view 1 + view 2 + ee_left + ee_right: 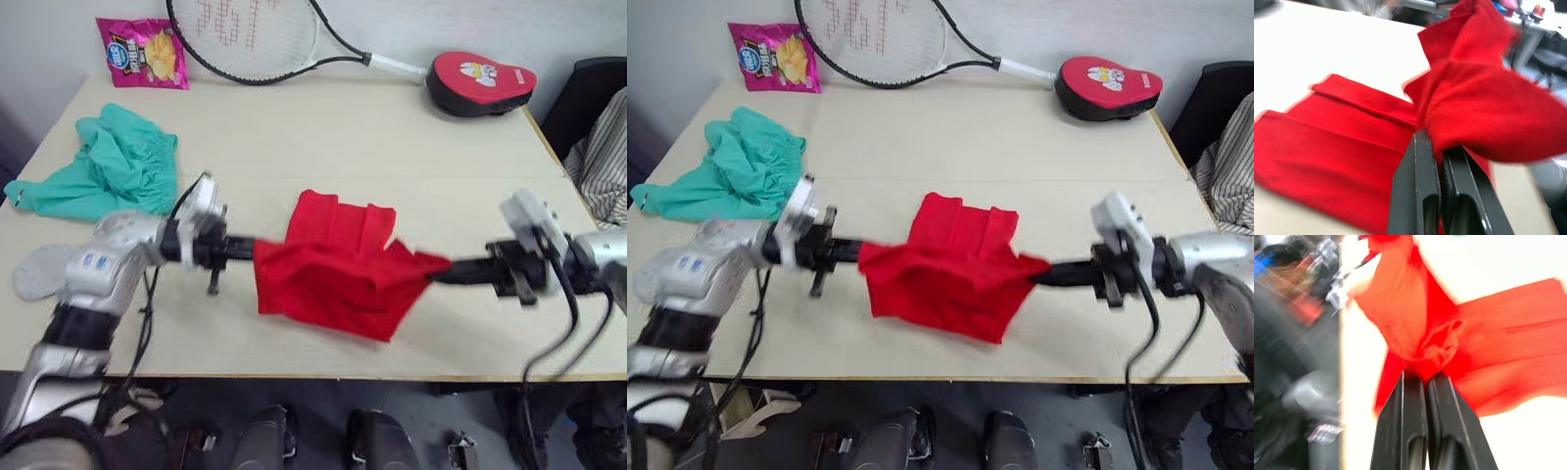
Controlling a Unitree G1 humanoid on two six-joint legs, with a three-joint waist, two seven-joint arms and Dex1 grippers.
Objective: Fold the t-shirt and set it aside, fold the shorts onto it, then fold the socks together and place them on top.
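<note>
The red t-shirt (333, 264) lies partly folded in the middle of the table, its near edge lifted between both grippers. My left gripper (253, 249) is shut on its left corner, and the left wrist view shows cloth pinched between the fingers (1420, 196). My right gripper (437, 270) is shut on the right corner, with red cloth bunched at the fingertips (1413, 382). The teal-green shorts (103, 166) lie crumpled at the table's left. A light grey sock (39, 269) shows by the left forearm, partly hidden.
A tennis racket (257, 39), a pink snack bag (143, 51) and a red padded case (480, 82) lie along the table's far edge (392, 82). A dark chair with striped cloth (600, 147) stands at the right. The near table edge runs just below the t-shirt.
</note>
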